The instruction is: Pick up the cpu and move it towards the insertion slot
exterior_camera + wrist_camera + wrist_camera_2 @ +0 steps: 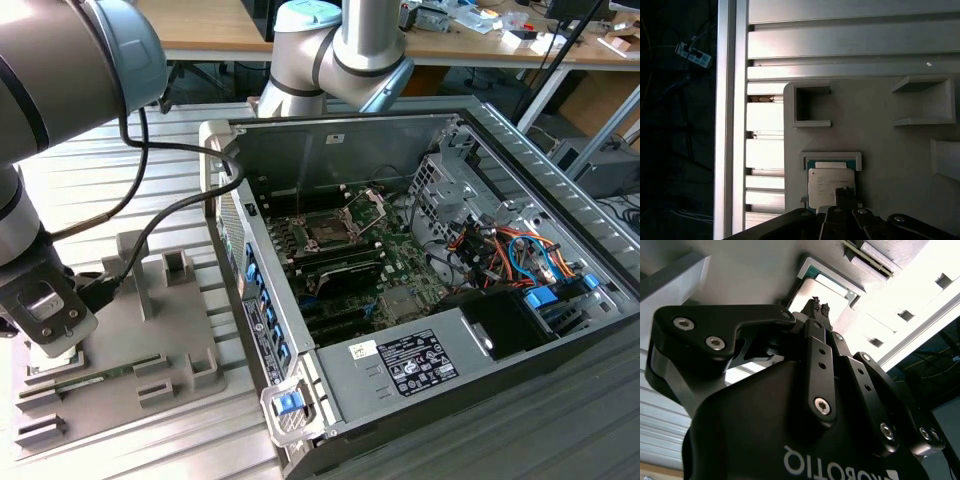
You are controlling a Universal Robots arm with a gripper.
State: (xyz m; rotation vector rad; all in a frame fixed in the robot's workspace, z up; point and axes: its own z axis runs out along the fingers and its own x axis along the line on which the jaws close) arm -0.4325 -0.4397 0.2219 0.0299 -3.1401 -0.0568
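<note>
The cpu (831,186) is a flat square chip with a pale silver top and a teal rim. It lies in a raised square nest on the grey fixture block (175,335), and it also shows as the cpu (832,290) in the second wrist view. My gripper (821,305) hangs right over its middle with the two black fingertips (843,193) drawn together; I cannot tell whether they touch the chip. The exterior view has the gripper (50,340) at its far left, low over the fixture. The insertion slot (330,228) is a dark square socket with a silver frame on the motherboard inside the open computer case.
A long green memory stick (100,378) lies on the fixture near the gripper. Several raised holders (812,105) stand on the block. The case's metal wall (240,260) rises between the fixture and the motherboard. Cables (150,225) trail from the arm, and coloured wires (510,250) fill the case's right.
</note>
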